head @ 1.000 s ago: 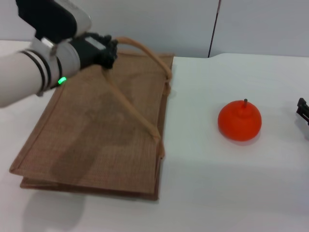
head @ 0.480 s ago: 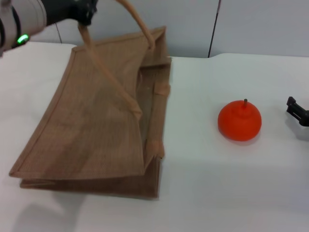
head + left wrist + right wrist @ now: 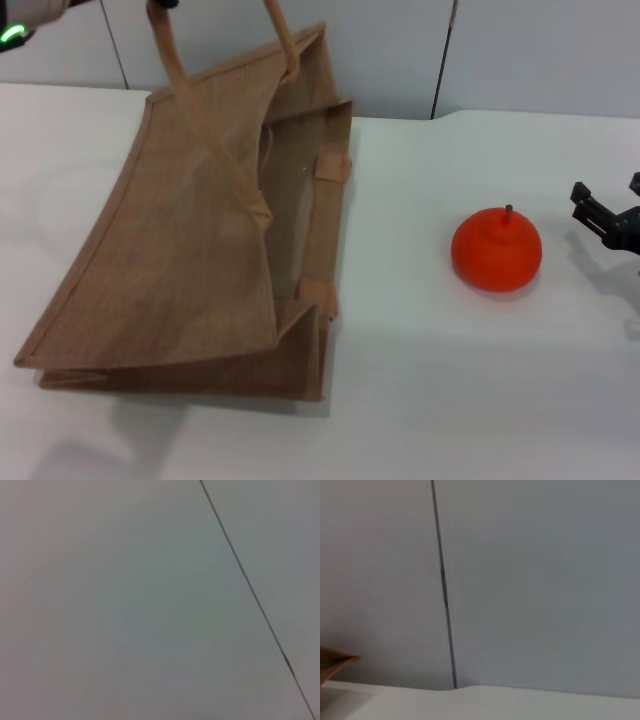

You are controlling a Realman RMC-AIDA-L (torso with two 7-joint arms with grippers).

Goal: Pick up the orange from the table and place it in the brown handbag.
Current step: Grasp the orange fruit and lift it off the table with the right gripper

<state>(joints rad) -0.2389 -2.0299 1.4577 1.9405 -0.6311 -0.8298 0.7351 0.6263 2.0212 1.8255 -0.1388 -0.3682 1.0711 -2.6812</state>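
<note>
White table (image 3: pixel 420 400), smooth and plain, ran back to a pale grey panelled wall (image 3: pixel 540 50) with a dark vertical seam; both wrist views showed little but that wall and its seam, the right wrist view adding a strip of table and a brown corner at its margin. Brown handbag (image 3: pixel 190 250): woven jute tote on the table's left half, its base toward the left, upper side raised so that the mouth gaped toward the orange and the gussets faced the near and far edges; one handle ran up out of view at the top left. Orange (image 3: pixel 496 250): upright, stem on top, on the right half of the table, well apart from the bag. Right gripper (image 3: pixel 606 218): near the right edge, just beside the orange, fingers spread, holding nothing. Left gripper: mostly out of frame at the top left, closed on the bag's handle. Against the frames before, the bag's upper side had lifted from flat, and the right gripper had come farther in toward the orange.
</note>
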